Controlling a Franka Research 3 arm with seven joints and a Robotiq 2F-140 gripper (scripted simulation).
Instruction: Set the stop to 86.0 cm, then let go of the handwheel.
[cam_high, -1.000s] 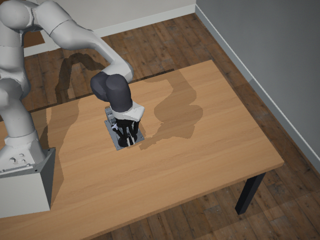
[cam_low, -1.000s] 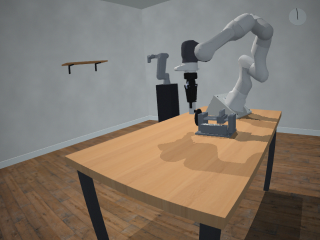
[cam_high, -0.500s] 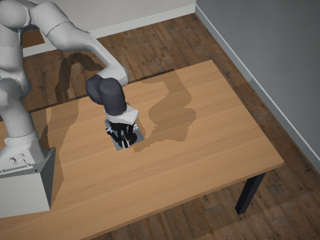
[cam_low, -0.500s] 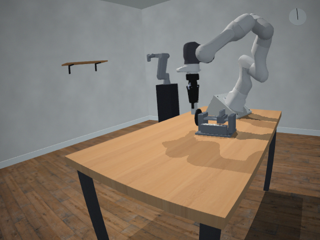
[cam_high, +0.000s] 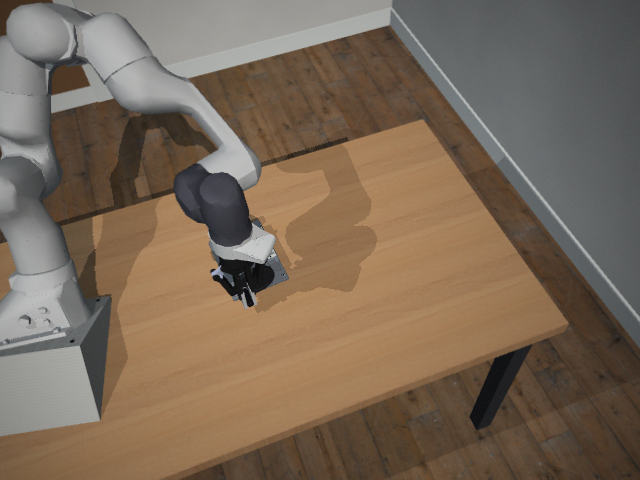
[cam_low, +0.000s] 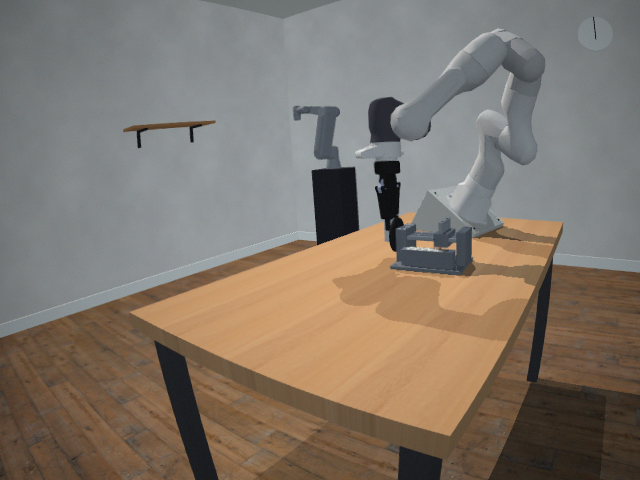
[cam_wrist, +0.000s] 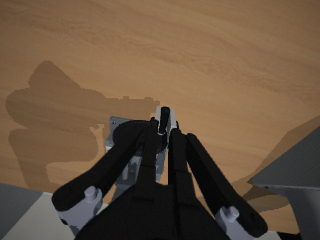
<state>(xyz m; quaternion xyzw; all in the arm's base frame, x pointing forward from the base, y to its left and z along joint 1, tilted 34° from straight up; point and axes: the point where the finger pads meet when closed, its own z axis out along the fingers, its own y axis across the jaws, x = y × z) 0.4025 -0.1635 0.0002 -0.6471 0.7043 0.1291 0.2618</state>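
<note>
At the far left of the top view, a white robot arm (cam_high: 155, 87) stands on a grey block (cam_high: 46, 377). Near the middle left of the light wooden table (cam_high: 392, 268), its black gripper (cam_high: 247, 298) points down, squeezed almost shut on the small black round handwheel (cam_low: 394, 233) of the grey metal stop device (cam_low: 433, 253).

From where I stood there was one wooden table (cam_low: 289, 330), one grey stop fixture (cam_low: 433, 249) with one black handwheel (cam_low: 395, 231), two robot arms (cam_low: 480, 77) (cam_low: 323, 131), one wall shelf (cam_low: 168, 125) and one clock (cam_low: 595, 34).
</note>
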